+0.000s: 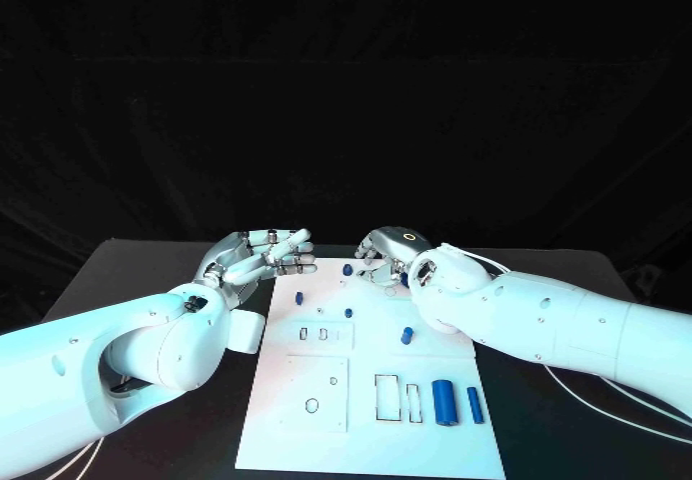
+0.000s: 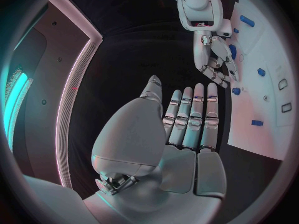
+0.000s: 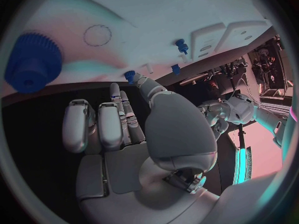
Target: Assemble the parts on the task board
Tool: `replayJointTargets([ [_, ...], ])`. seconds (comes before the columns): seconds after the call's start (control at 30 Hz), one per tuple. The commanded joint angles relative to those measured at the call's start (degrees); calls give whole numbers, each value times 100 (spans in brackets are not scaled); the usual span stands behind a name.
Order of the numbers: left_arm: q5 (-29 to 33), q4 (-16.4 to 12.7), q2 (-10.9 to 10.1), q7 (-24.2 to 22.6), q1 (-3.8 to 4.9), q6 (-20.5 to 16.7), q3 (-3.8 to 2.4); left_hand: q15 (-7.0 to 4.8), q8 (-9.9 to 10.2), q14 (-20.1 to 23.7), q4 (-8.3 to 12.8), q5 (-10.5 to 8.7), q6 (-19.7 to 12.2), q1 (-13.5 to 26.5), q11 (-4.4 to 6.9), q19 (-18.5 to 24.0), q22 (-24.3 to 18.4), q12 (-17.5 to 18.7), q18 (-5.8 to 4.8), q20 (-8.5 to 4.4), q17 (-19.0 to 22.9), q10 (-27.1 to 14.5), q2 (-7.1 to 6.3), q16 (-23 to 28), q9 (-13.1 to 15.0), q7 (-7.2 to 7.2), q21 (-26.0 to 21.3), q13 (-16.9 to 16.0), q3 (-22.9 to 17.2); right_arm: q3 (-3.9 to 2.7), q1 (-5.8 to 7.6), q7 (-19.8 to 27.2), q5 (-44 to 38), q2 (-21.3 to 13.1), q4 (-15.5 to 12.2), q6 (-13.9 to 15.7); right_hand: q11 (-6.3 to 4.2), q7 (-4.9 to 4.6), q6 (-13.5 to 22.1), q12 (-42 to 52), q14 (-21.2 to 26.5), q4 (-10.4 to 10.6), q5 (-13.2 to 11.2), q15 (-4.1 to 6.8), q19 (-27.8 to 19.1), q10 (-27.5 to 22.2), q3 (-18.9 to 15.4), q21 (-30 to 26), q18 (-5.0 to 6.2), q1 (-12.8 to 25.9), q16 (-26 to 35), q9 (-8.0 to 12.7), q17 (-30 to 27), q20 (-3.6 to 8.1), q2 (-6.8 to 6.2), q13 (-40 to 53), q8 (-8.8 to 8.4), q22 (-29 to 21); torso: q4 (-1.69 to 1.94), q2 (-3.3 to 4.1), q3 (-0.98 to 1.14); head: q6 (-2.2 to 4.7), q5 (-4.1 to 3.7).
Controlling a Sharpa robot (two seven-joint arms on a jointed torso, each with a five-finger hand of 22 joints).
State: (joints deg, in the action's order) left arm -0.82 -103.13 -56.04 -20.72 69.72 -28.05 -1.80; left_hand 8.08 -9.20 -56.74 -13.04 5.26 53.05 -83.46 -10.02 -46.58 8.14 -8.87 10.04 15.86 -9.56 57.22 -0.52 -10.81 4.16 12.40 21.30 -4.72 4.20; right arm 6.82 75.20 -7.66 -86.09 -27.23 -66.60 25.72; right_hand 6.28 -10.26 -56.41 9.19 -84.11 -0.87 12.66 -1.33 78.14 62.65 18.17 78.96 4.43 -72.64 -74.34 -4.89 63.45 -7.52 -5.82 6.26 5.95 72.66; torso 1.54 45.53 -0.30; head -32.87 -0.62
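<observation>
Task board [image 1: 296, 400] lies flat on the black surface [image 1: 144, 270], long side running away from the robot. Blue parts scattered across it: two upright-lying cylinders, one thick [image 1: 444, 402] and one thin [image 1: 476, 404], side by side near the board's right edge at the near end; a small peg [image 1: 407, 335] at mid-board right; two small pieces [image 1: 300, 297] and [image 1: 348, 312] further back; another small piece [image 1: 348, 269] near the far edge. Rectangular and round cut-outs show in the board's near half.

Left hand [image 1: 264, 256] hovers at the board's far left corner, just off its edge. Left wrist view: fingers [image 2: 194, 117] straight and side by side, palm bare, holding nothing.

Right hand [image 1: 389, 255] sits over the board's far end, fingers pointing down toward the white plate. Right wrist view: fingers [image 3: 99, 124] partly bent, nothing between them; a thumb tip lies close to a small blue piece [image 3: 129, 75] at the board's edge, contact cannot be told. A blue gear-like part [image 3: 31, 62] lies on the board close to this camera.

Hands near each other, not touching.
</observation>
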Motion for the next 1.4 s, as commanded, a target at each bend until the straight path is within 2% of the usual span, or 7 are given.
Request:
replayJointTargets([
  [0.03, 10, 12, -14, -19, 12, 108, -6, 4, 39, 41, 27, 20, -15, -1, -1, 41, -6, 40, 31, 11, -7, -28, 52, 28, -9, 19, -28, 6, 22, -48, 115, -25, 253, -374, -458, 107, -64, 38, -136, 110, -131, 42, 76, 34, 111, 233, 27, 90, -64, -61, -79, -16, 101, 19, 11, 40, 38, 136, -55, -42, 2, 4, -4],
  [0.2, 11, 75, -32, -9, 13, 140, -5, 4, 39, 41, 27, 20, -15, -1, -1, 42, -6, 41, 32, 12, -7, -28, 52, 28, -9, 18, -28, 6, 22, -98, 348, -146, 867, -1091, -1115, -314, -255, 173, -251, 473, -187, 121, 155, 185, 319, 958, -64, 285, -132, 15, -241, -20, 316, 144, -140, 259, 44, 445, -111, -100, 5, 7, -19],
  [0.37, 11, 138, -23, -4, 12, 161, -4, 4, 39, 41, 27, 20, -15, -1, -1, 42, -6, 41, 32, 12, -7, -28, 52, 28, -9, 18, -28, 6, 22, -114, 470, -217, 1142, -1576, -1389, -757, -413, 270, -160, 1477, -326, 157, 393, 317, 675, 1405, -465, 628, -257, 39, -688, -13, 998, 299, -386, 1128, 43, 979, -147, -152, 8, 22, -45],
  [0.47, 11, 165, -11, 0, 11, 173, -3, 3, 39, 39, 28, 20, -15, -2, -1, 42, -6, 41, 32, 12, -8, -28, 52, 27, -9, 18, -29, 6, 22, -117, 493, -256, 1174, -1696, -1331, -955, -415, 244, 37, 4204, -396, 243, 522, 277, 837, 1194, -840, 791, -320, -87, -1051, -31, 1581, 258, -306, 3946, 121, 1240, -168, -171, 22, 5, -23],
  [0.6, 11, 179, 13, 7, 11, 196, -3, 3, 39, 38, 28, 20, -15, -2, 0, 43, -7, 41, 32, 12, -8, -27, 52, 26, -9, 17, -29, 6, 22, -116, 462, -292, 1108, -1657, -1147, -1069, -293, 189, 200, 5767, -449, 396, 533, 213, 929, 1221, -1096, 878, -350, -148, -1257, -63, 1967, 208, -204, 5650, 260, 1387, -172, -181, 27, -4, -33],
  [1.13, 11, 187, 42, 16, 9, 223, -2, 3, 39, 38, 28, 20, -15, -2, 0, 43, -7, 41, 32, 12, -8, -27, 52, 26, -9, 17, -29, 6, 22, -84, 158, -332, 877, -1136, -476, -1194, -216, 123, 442, 6438, -520, 538, 545, 136, 996, 1410, -1316, 938, -375, -252, -1434, -70, 2340, 138, -143, 6412, 363, 1490, -164, -168, 22, -46, -65],
  [1.4, 11, 190, 39, 25, 9, 227, -2, 2, 40, 33, 31, 20, -15, -6, 0, 46, -8, 43, 33, 14, -11, -28, 53, 23, -8, 15, -29, 6, 22, -77, 63, -342, 701, -1046, -399, -1137, -203, 109, 483, 6523, -529, 552, 551, 122, 1007, 1439, -1335, 948, -379, -287, -1455, -69, 2386, 124, -121, 6508, 378, 1505, -155, -174, 29, -65, -47],
])
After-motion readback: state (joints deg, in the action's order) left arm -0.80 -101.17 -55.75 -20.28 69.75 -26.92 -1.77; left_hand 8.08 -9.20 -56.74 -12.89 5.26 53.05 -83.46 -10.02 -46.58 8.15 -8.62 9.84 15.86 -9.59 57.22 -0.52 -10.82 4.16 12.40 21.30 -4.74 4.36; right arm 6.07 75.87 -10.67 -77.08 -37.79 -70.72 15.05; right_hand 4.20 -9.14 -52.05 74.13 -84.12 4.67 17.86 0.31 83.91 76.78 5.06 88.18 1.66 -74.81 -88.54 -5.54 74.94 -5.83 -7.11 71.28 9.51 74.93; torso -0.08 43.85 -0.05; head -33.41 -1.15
